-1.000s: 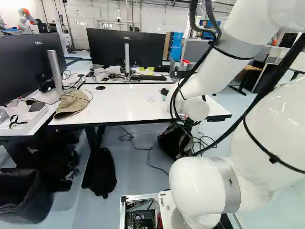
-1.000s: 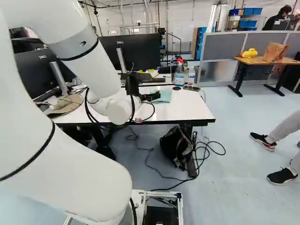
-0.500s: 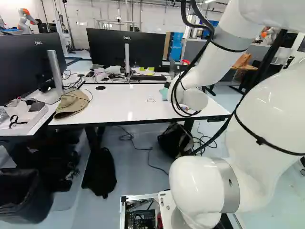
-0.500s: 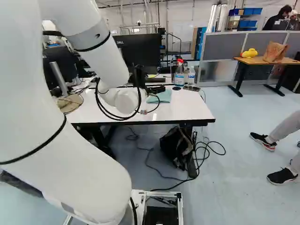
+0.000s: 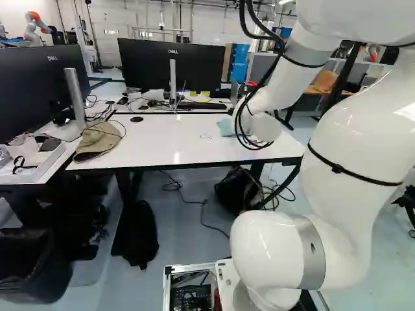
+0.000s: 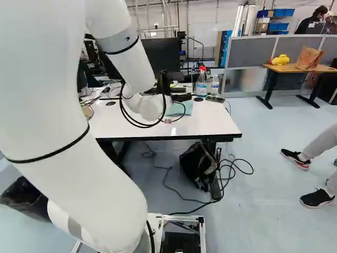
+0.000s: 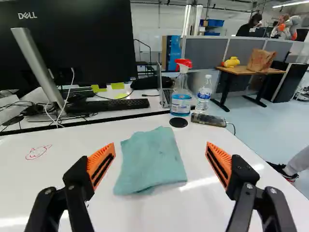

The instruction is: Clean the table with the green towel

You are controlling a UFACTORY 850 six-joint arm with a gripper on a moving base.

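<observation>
In the right base view my gripper (image 6: 182, 97) is over the white table (image 6: 210, 124), close to the folded green towel (image 6: 184, 108). The wrist view shows the gripper (image 7: 160, 147) wide open, its orange pads (image 7: 100, 164) apart with nothing gripped. The towel (image 7: 150, 162) lies flat on the table ahead of the fingers, lined up with the gap between them. A small red drawing (image 7: 38, 152) marks the tabletop to one side. In the left base view the wrist hides the gripper and part of the towel (image 5: 225, 126).
Beyond the towel stand a spray bottle (image 7: 181, 92) and a water bottle (image 7: 204, 93), with a phone (image 7: 208, 120) beside them. A monitor (image 7: 67, 38) and keyboard (image 7: 107, 105) are behind. A cap (image 5: 98, 140) lies at the table's other end; a bag (image 6: 199, 164) is underneath.
My arm has swung and its wrist has moved forward over the table, rightward in the right base view. More towel shows in the left base view. The base and towel have stayed put.
</observation>
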